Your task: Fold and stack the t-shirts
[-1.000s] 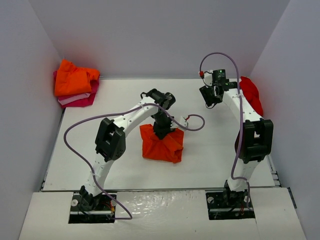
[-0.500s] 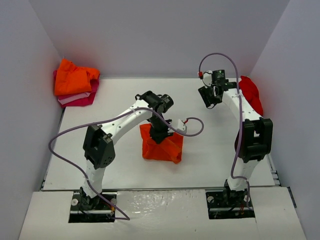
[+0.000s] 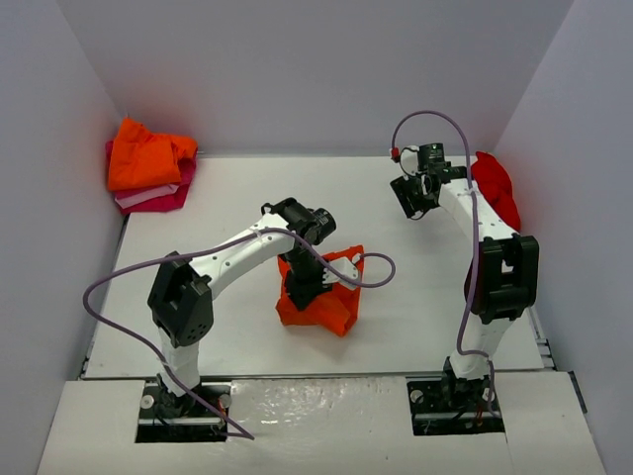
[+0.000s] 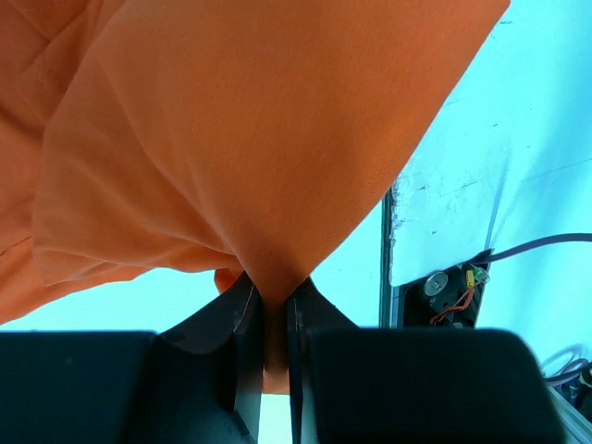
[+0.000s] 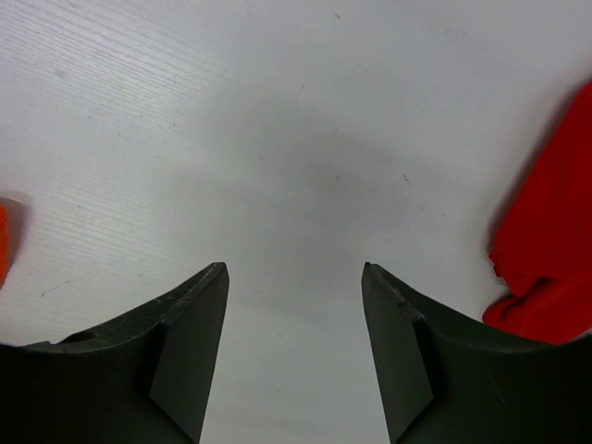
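the orange t-shirt (image 3: 331, 302) lies bunched in the middle of the table (image 3: 415, 297), a fold pinched tight in the left gripper (image 4: 270, 310). the right gripper (image 5: 292, 268) hangs part open, holding nothing, near a red t-shirt (image 3: 495, 183). a stack of folded shirts (image 3: 148, 163) sits in the far-left corner.

1. The orange t-shirt (image 4: 231, 139) is matt knit cloth with a fine weave and soft creases.
2. The left hand (image 4: 271, 310) has smooth, dull black plastic fingers (image 4: 242, 356).
3. The right hand (image 5: 294, 277) is of the same dark matt plastic.
4. The bench (image 5: 277, 139) is a white matt board with a faint grain and small scuffs.
5. The red t-shirt (image 5: 546, 240), at the right edge of the right wrist view, is matt cloth.
6. The left arm's shell (image 3: 237, 252) is smooth white plastic with a slight sheen.
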